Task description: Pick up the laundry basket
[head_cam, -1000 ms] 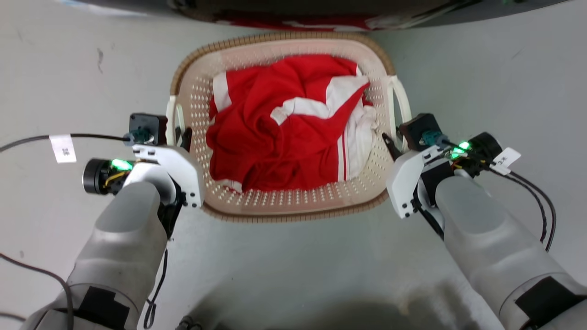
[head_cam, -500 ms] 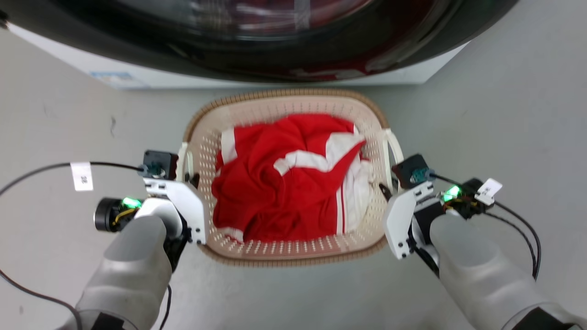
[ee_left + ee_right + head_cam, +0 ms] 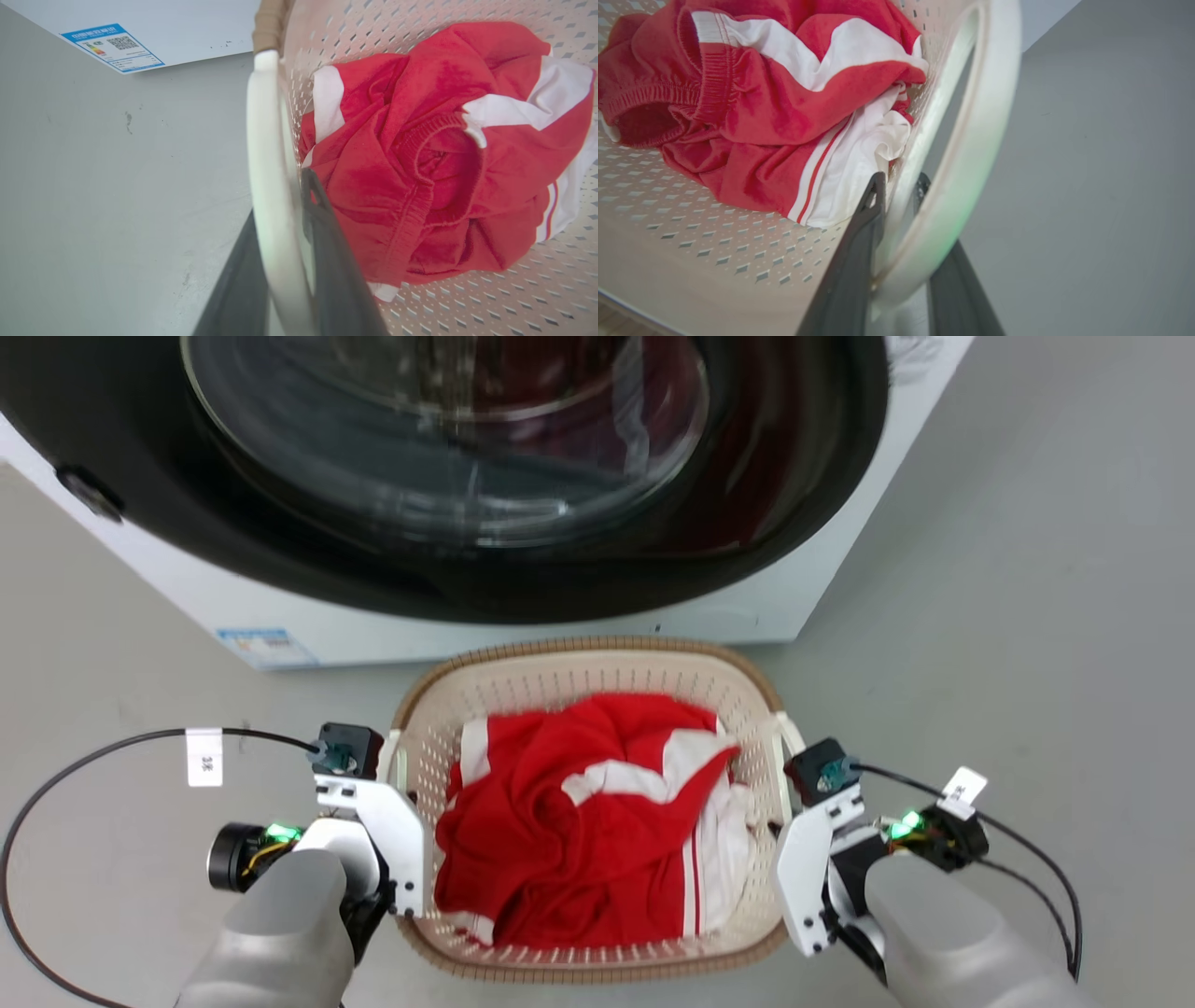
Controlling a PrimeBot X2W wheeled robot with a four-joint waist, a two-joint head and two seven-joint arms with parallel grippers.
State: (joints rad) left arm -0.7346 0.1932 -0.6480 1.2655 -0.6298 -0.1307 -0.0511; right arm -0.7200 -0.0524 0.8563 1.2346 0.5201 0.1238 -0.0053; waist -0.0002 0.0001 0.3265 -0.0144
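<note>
Head camera tilted up since a second ago, more of washing machine [image 3: 822, 579] in view; grips unchanged. Cream laundry basket [image 3: 560, 681] sits just in front of washing machine, red-and-white garment [image 3: 579, 831] inside. Both clamped: left end effector [image 3: 280, 219] pinches left handle [image 3: 264, 163], right end effector [image 3: 900, 179] pinches right handle [image 3: 971, 163].

Grey floor [image 3: 1027, 569] bears the white washing machine [image 3: 467, 569].
</note>
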